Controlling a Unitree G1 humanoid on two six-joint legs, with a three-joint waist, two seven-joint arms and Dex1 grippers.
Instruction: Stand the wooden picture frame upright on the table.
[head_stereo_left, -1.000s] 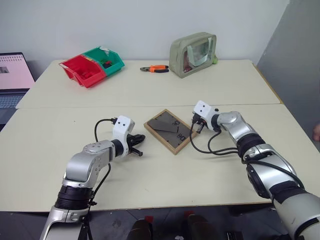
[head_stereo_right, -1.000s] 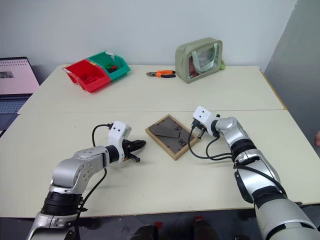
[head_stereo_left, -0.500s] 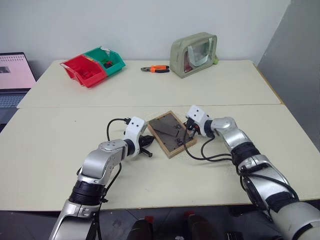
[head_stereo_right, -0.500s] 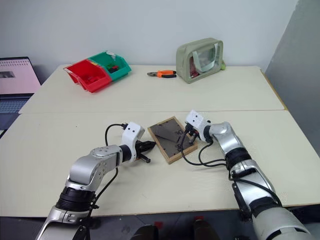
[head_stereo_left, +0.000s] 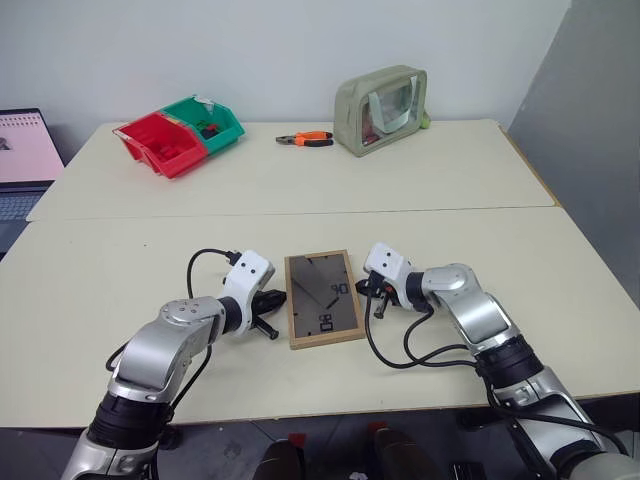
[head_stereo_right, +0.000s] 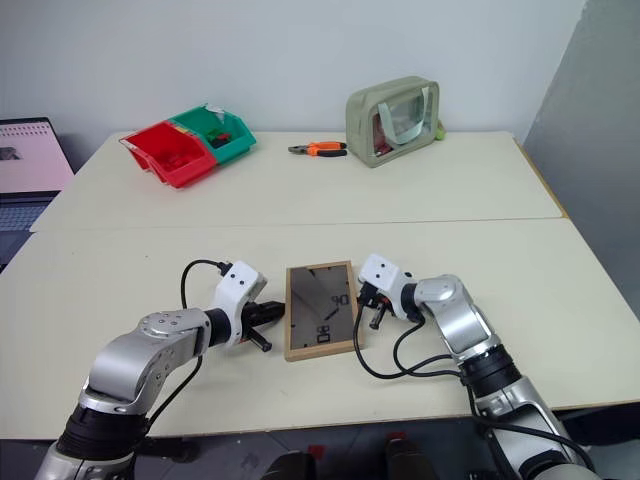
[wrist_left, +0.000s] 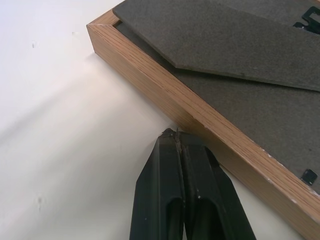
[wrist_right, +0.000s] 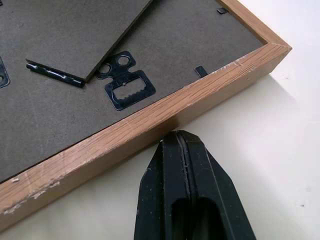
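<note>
The wooden picture frame (head_stereo_left: 322, 298) lay flat, face down, on the near half of the pale cream bench (head_stereo_left: 420, 185), just in front of the seam across its middle. Its dark grey-brown back faced up, showing the stand flap and black metal clips.

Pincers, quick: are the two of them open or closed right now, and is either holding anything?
Left pincer: closed, holding nothing, tips at the wooden picture frame's left edge.
Right pincer: closed, holding nothing, tips at its right edge.
</note>
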